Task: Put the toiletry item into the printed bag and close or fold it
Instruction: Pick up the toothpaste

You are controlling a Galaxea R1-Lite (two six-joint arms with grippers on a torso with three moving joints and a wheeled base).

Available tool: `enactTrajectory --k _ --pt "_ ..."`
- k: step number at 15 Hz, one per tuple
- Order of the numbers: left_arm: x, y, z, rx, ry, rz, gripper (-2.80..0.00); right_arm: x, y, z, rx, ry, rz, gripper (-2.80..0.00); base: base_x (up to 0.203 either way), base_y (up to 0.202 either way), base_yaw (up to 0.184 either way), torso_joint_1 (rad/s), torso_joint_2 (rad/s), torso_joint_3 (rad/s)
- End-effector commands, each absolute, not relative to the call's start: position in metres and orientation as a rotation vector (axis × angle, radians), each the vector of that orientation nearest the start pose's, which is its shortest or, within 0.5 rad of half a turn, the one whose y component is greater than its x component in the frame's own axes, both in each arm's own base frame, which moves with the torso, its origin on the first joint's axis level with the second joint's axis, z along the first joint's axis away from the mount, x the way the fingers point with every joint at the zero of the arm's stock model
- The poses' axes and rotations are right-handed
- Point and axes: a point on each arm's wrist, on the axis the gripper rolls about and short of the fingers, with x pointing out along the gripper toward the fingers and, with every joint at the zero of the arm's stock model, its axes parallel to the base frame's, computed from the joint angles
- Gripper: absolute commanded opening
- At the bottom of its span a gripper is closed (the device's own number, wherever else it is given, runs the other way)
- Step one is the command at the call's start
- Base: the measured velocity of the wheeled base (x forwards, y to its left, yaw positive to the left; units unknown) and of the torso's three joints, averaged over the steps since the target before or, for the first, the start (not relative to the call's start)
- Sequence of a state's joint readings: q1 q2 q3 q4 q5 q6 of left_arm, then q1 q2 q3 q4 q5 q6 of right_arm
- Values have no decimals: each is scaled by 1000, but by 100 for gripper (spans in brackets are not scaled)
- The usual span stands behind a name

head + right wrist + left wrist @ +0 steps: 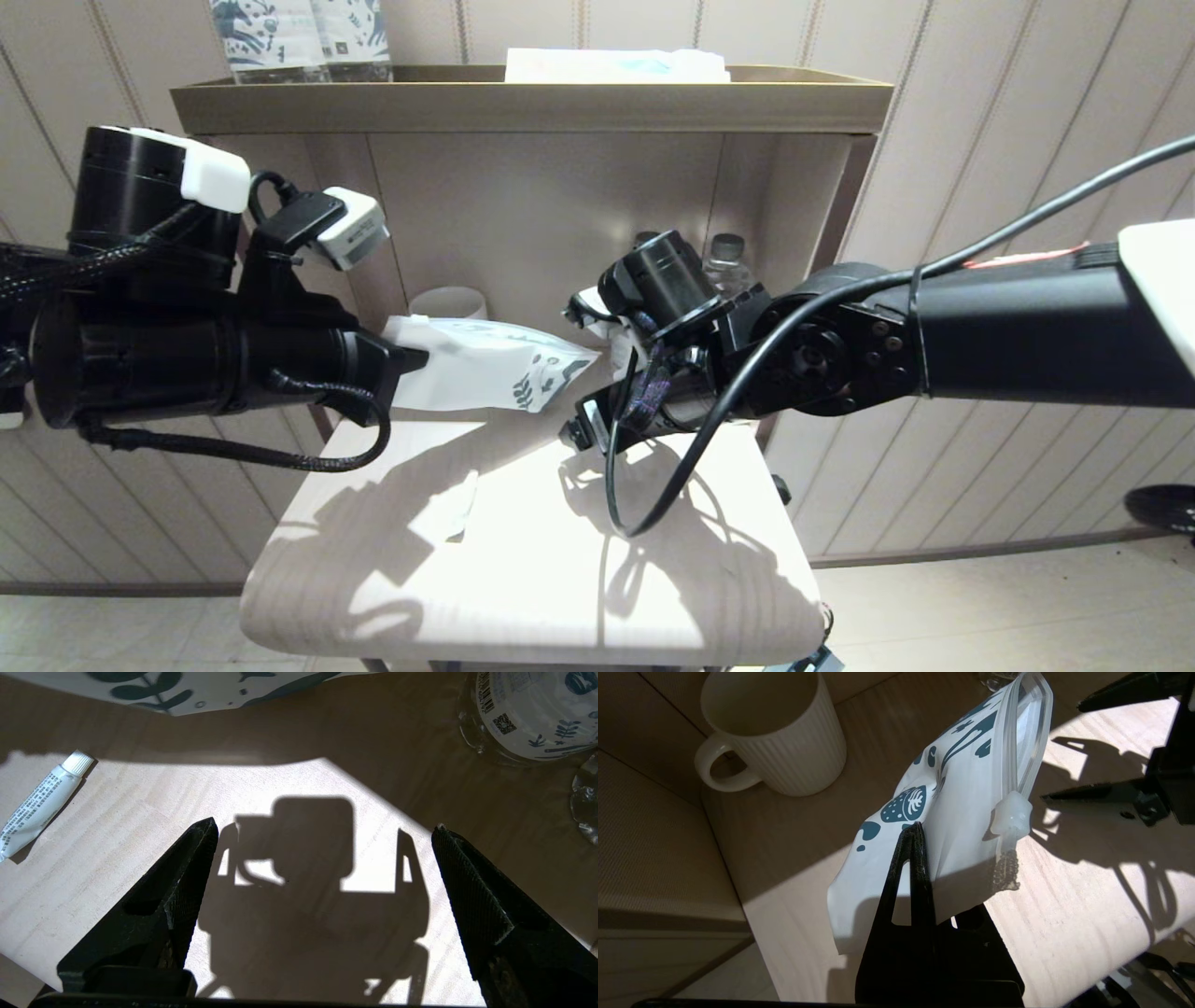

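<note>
Left gripper clamped tight on the printed bag, pinching the plain white end and holding it up off the desk. In the head view, bag hanging out toward 3 o'clock from the left gripper, leaf print at the far end. Zip-top mouth with a small white slider visible from the left wrist, a gap showing between the two lips. Inside of the bag impossible to make out, so no telling whether the toothbrush is in there; not visible anywhere on the desk either.

Right gripper spread wide with nothing between the fingers, hanging over bare desk just past the bag's printed end. In the head view its fingertips mostly buried behind the wrist and cabling.

Small white tube lying flat on the desk at about 9 o'clock from the right gripper; in the head view just a washed-out pale strip in the glare.

Ribbed white mug standing behind the bag, only its rim peeking over in the head view. Water bottles in the back nook half hidden by the right arm. Blue-patterned packs on the top shelf cut off at the frame edge.
</note>
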State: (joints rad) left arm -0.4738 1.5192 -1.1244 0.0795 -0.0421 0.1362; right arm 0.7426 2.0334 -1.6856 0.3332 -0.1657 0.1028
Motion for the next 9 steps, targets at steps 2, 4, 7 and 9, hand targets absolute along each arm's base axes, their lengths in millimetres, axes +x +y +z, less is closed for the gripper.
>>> enactTrajectory --k 2,4,7,9 --pt "260 -135 250 231 423 -543 -280 301 268 216 -205 650 516 0 0 0 0 0 0 0" --pt "261 -135 252 230 404 -538 -280 299 267 213 -205 662 515 0 0 0 0 0 0 0" --pt "268 -127 258 212 384 -513 -280 299 272 217 -209 641 527 0 0 0 0 0 0 0" --pt "267 -127 256 213 390 -513 -280 302 277 218 -227 648 532 0 0 0 0 0 0 0"
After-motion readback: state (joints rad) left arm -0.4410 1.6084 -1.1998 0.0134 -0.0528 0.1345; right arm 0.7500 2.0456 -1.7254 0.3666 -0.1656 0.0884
